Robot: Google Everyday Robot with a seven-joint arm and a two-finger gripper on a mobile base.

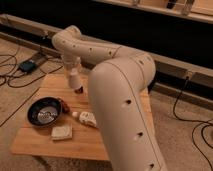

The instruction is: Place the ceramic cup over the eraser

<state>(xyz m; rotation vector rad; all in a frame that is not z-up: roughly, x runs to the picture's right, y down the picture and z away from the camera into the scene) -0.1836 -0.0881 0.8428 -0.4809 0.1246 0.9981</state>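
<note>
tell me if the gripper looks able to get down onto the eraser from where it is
Probably yes. The gripper hangs at the far side of the wooden table with nothing at its tip, directly above the dark eraser. Nothing stands between them; the black bowl and bottle lie nearer the camera.

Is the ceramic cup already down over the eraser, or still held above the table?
Cannot tell for sure. The empty gripper hangs over the table, with the dark eraser showing at its lower edge.

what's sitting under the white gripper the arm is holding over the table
Directly under the empty gripper, held above the wooden table, a small dark eraser peeks out. The gripper hides its top.
</note>
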